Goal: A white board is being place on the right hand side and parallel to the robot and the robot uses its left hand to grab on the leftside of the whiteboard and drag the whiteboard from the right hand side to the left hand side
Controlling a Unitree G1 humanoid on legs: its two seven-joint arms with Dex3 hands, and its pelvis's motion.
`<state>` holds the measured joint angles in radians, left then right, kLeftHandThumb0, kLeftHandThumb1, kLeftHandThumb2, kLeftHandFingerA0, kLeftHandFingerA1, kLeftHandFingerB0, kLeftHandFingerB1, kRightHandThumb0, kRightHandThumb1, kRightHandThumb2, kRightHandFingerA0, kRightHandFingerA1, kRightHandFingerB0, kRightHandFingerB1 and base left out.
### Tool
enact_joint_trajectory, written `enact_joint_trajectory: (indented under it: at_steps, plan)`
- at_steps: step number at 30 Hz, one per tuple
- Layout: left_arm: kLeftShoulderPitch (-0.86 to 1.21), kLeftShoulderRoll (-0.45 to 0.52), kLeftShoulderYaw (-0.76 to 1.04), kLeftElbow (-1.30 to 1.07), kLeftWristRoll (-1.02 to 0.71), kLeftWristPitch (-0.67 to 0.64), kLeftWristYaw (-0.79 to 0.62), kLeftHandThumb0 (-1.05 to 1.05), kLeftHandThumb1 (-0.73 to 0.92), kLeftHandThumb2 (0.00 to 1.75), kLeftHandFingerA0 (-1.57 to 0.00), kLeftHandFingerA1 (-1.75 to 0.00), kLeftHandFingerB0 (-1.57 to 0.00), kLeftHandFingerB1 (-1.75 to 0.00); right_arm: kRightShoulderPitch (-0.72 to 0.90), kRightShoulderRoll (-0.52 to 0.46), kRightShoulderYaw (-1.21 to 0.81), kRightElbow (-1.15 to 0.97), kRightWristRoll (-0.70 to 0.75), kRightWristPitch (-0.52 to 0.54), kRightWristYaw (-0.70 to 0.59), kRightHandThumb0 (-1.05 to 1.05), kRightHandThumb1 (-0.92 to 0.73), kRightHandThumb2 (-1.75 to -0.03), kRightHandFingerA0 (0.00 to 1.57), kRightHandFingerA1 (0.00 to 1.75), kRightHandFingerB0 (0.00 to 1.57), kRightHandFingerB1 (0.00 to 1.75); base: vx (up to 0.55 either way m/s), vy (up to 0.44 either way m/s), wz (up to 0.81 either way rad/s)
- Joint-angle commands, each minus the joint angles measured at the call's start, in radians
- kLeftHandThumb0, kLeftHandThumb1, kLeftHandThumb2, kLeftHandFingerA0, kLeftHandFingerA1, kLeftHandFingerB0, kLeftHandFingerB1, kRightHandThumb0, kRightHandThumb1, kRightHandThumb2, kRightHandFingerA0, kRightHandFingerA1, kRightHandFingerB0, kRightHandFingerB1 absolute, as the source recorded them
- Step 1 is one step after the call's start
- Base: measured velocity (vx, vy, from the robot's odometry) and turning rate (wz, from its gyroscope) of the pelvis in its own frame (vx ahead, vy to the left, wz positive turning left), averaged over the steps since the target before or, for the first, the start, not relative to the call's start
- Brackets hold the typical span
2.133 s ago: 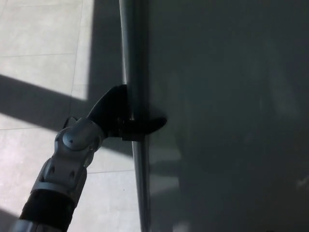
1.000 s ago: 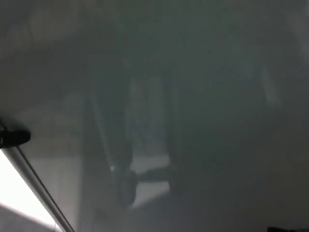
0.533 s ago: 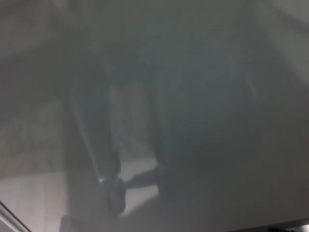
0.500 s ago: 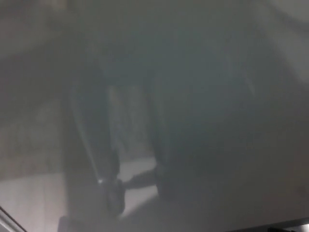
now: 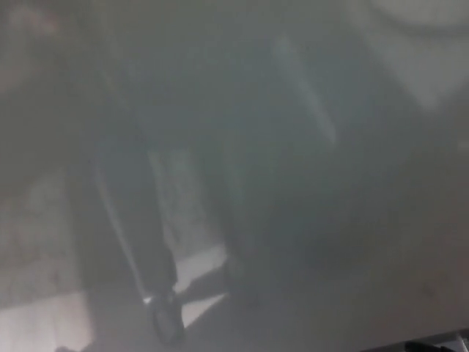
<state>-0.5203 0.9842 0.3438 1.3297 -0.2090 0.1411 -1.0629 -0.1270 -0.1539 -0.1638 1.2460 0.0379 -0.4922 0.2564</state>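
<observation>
The head view is filled almost from edge to edge by the grey, glossy face of the whiteboard point(image 5: 344, 220), seen very close and out of focus. At the far left, a mottled, paler patch is seen on the board's face, with a brighter band beneath it near the lower left corner; whether these are reflections cannot be told. Left of centre, a dark upright shape point(image 5: 143, 220) is mirrored in the board, narrowing downwards to a small rounded foot near the bottom edge, and a light wedge is seen just beside it on its right. What the shape belongs to cannot be told through the blur. In the middle, a broader bluish-dark mass is reflected, bordered on its right by a faint slanted pale streak. At the upper right, a lighter area with a curved outline is shown. At the lower right corner, a thin dark strip point(image 5: 432, 345) is visible below the board's face; it is too small to be identified.

Neither robot hand is seen anywhere in the view, so it cannot be told whether either is clamped on the board.
</observation>
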Motion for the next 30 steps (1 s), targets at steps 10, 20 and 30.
enact_joint_trajectory:
  at_steps: [10,20,30]
  plan:
    - [-0.068,0.140,-0.041,-0.039,0.065,0.105,0.072,-0.07,0.76,0.63,-0.72,-1.49,-0.70,-0.85,0.005,-0.013,-0.006,0.004,0.000,0.003,-0.005,-0.31,-0.87,-0.67,0.84,0.58,0.52,0.37,0.00,0.000,0.00]
    - [-0.083,0.101,-0.029,-0.033,0.060,0.108,0.078,-0.02,0.74,0.66,-0.84,-1.38,-0.80,-0.81,0.011,-0.013,-0.001,0.003,-0.006,0.007,-0.018,-0.30,-0.89,-0.67,0.84,0.57,0.53,0.37,0.00,0.000,0.00]
    - [0.066,-0.010,0.051,-0.056,0.014,-0.131,-0.014,-0.55,0.36,0.73,0.00,-0.10,0.00,-0.10,0.073,-0.021,-0.008,0.004,-0.001,-0.014,-0.012,-0.30,-0.88,-0.67,0.82,0.59,0.54,0.37,0.00,0.000,0.00]
